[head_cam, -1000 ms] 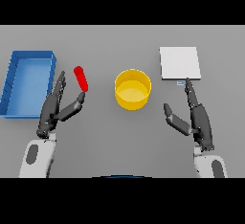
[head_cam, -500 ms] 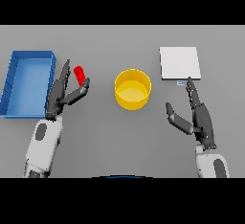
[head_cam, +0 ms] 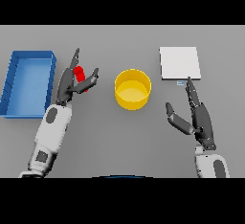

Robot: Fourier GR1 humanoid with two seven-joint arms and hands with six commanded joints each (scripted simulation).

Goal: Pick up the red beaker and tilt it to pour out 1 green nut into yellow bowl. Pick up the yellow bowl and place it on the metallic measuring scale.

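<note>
Reaching up beside the blue bin, the left hand (head_cam: 72, 85) has its fingers (head_cam: 75, 59) spread straight and its thumb (head_cam: 88, 81) angled out, and the red beaker (head_cam: 79, 72) sits in the gap between them; the fingers lie along its far side and the thumb along its near side, but nothing is curled round it and whether they touch it cannot be told. The beaker is a small, bright red, rounded cylinder, standing upright with its upper end toward the fingertips, and only part of it shows past the dark fingers. Just outside the fingers, on the side away from the thumb, stands the blue bin (head_cam: 14, 77), a shallow rectangular tray with raised walls. On the thumb side, near but apart from it, is the yellow bowl (head_cam: 133, 90), round and upright, with a paler yellow inside; nothing lies in it. The right hand (head_cam: 198, 117) is low on the other side of the bowl, its fingers straight and relaxed, thumb stuck out toward the bowl, holding nothing. Its longest fingertip points at the near edge of the metallic measuring scale (head_cam: 179, 62), a flat, pale square plate with a small display strip on its near edge, just beyond the fingertips.
</note>
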